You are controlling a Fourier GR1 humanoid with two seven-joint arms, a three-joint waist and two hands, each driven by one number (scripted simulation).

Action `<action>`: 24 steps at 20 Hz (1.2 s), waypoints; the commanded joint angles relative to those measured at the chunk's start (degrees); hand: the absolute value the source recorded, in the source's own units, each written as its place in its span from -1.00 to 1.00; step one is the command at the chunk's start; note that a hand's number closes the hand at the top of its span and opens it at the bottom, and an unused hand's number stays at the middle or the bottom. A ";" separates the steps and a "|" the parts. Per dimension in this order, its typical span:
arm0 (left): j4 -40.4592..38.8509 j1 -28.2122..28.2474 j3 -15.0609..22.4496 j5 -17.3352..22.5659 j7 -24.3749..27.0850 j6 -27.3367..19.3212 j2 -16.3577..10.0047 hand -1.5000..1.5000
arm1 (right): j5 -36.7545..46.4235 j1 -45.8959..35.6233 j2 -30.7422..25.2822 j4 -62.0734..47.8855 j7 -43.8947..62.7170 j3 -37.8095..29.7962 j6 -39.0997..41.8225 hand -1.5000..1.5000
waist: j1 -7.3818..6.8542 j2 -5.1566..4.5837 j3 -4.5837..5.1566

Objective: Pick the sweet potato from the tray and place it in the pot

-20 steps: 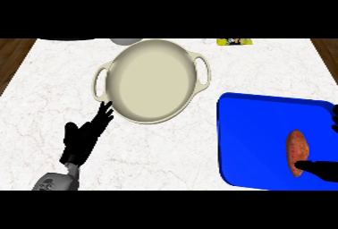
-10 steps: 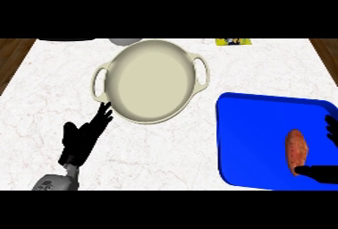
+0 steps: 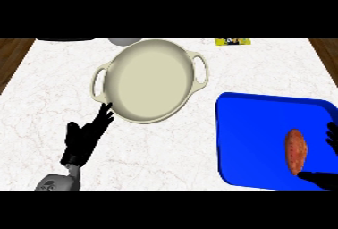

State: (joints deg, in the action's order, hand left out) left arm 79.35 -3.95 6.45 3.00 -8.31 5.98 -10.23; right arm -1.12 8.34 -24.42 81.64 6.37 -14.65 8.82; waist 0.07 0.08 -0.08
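An orange-brown sweet potato (image 3: 296, 151) lies lengthwise on the blue tray (image 3: 254, 134) at the right, close to its right side. Only parts of my right hand (image 3: 320, 179) show at the view's right edge. Its thumb lies just below the potato's near end and its fingers (image 3: 332, 136) rise to the potato's right, spread apart and not closed on it. The cream pot (image 3: 148, 80), with two side handles, stands empty at the upper middle. My left hand (image 3: 86, 136) rests open at lower left, its fingers pointing at the pot's near-left rim.
A yellow packet (image 3: 232, 41) and a grey round object (image 3: 125, 41) sit at the counter's far edge. Dark wood (image 3: 12, 58) borders the white marble top at the left and right. Bare marble lies between pot and tray.
My right hand has slid off the potato's near end, down and to the right, so more of the potato shows. The potato, the pot and my left hand have stayed put.
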 commanded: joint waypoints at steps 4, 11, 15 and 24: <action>1.08 1.82 0.83 -1.59 0.72 0.34 0.96 0.00 | -4.87 -1.83 5.45 -5.42 -7.66 -1.79 2.81 -1.00 | -0.11 -0.09 0.05; -2.41 -1.13 -0.86 -1.84 1.22 1.01 2.83 0.00 | -6.69 -1.92 6.18 -13.91 -12.67 -4.66 6.80 -1.00 | 0.05 -0.11 0.06; -1.75 -1.91 0.33 -3.89 -0.61 -0.64 4.29 0.00 | -9.11 -5.18 6.64 -17.94 -12.50 -5.64 8.26 -1.00 | 0.04 -0.13 0.05; 1.47 -0.80 -1.50 -1.92 -2.14 1.70 2.18 0.00 | -0.09 -6.87 10.69 -24.58 -25.19 -1.19 3.66 1.00 | -0.42 -0.17 0.00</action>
State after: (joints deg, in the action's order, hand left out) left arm 80.26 -3.87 4.54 1.53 -10.05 8.08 -8.70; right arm -2.25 2.68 -17.69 62.47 -15.41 -17.52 13.35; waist 0.27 0.79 1.70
